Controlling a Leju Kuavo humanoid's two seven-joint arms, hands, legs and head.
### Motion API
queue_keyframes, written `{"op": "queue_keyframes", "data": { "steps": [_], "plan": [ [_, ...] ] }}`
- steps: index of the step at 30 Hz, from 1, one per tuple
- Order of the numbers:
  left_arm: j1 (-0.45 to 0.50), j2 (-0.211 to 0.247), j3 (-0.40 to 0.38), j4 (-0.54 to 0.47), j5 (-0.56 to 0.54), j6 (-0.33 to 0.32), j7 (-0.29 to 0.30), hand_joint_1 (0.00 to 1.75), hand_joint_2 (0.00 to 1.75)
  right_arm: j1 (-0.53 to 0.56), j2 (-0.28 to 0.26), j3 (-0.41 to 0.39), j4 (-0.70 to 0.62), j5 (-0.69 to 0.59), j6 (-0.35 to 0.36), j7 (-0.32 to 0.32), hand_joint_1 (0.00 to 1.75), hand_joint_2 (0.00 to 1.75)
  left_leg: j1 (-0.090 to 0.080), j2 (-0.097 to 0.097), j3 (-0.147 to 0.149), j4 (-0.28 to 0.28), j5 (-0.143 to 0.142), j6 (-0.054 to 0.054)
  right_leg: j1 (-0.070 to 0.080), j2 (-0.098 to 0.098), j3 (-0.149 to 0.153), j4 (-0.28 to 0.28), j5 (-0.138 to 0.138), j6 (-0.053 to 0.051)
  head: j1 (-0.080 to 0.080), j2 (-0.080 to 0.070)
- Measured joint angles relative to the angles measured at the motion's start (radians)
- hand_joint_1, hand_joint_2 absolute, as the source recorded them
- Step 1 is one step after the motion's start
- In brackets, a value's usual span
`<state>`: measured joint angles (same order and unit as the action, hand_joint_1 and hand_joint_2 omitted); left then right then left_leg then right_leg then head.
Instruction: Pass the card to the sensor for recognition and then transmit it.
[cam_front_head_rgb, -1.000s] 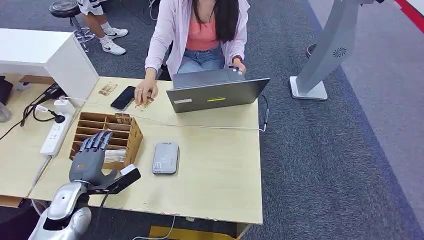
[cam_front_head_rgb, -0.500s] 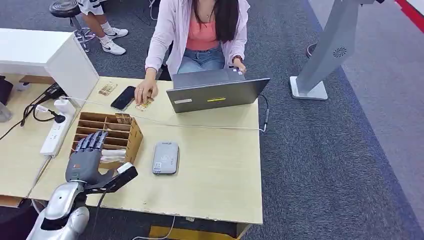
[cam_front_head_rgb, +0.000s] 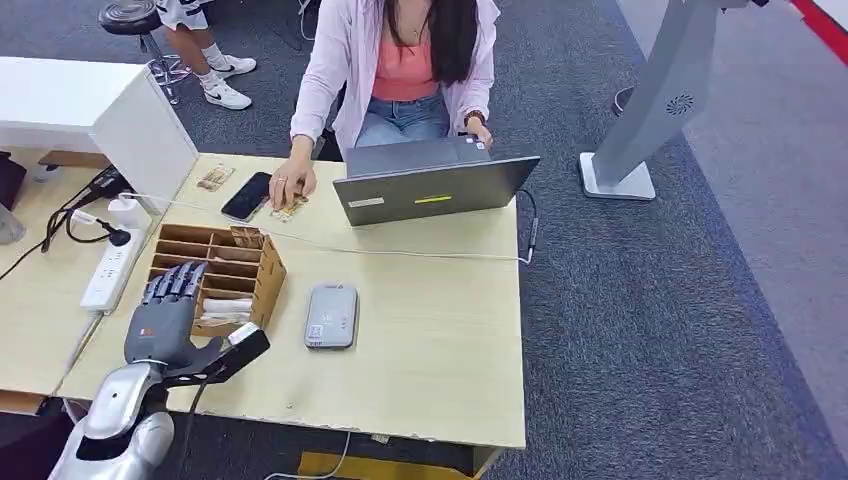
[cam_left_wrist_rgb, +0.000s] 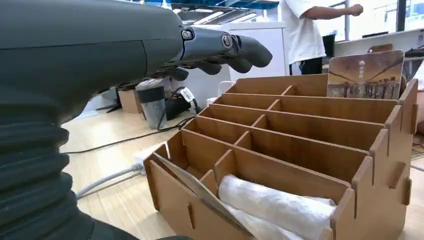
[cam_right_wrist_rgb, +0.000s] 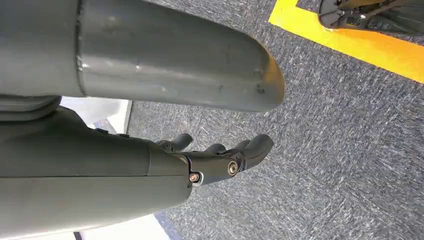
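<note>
A brown card (cam_front_head_rgb: 246, 238) stands upright in the far compartment of the wooden organizer (cam_front_head_rgb: 268, 278) on the table's left side; the left wrist view shows the card (cam_left_wrist_rgb: 365, 75) above the organizer's dividers (cam_left_wrist_rgb: 310, 130). The grey card sensor (cam_front_head_rgb: 331, 315) lies flat just right of the organizer. My left hand (cam_front_head_rgb: 165, 318) hovers over the organizer's near left corner, holding nothing, its fingers (cam_left_wrist_rgb: 225, 47) stretched out towards the card. A white wrapped roll (cam_left_wrist_rgb: 270, 202) lies in the nearest compartment. My right hand (cam_right_wrist_rgb: 215, 160) hangs over grey carpet, holding nothing.
A person (cam_front_head_rgb: 400, 60) sits at the table's far side behind a grey laptop (cam_front_head_rgb: 430, 190), one hand (cam_front_head_rgb: 290, 185) resting beside a black phone (cam_front_head_rgb: 247, 196). A thin white cable (cam_front_head_rgb: 400, 253) crosses the table. A power strip (cam_front_head_rgb: 108, 270) and a white box (cam_front_head_rgb: 140, 125) are at the left.
My left hand has drawn back toward the table's near left, off the organizer's middle. The card, the sensor and the person have stayed put.
</note>
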<state>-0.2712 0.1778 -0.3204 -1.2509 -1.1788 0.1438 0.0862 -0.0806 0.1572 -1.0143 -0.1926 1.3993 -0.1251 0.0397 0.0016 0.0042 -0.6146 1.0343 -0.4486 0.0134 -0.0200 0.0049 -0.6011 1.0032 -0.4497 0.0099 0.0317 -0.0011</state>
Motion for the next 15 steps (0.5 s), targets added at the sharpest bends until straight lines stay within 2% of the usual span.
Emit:
{"op": "queue_keyframes", "data": {
  "steps": [15],
  "plan": [
    [0.000, -0.002, 0.025, 0.000, -0.002, 0.000, -0.002, 0.00, 1.75, 0.000, 0.000, 0.000, 0.000, 0.005, 0.001, 0.003, 0.00, 0.00, 0.000, 0.000, 0.000, 0.000, 0.000, 0.000, 0.000, 0.000, 0.000, 0.000, 0.000, 0.000, 0.000, 0.000]
  ]
}}
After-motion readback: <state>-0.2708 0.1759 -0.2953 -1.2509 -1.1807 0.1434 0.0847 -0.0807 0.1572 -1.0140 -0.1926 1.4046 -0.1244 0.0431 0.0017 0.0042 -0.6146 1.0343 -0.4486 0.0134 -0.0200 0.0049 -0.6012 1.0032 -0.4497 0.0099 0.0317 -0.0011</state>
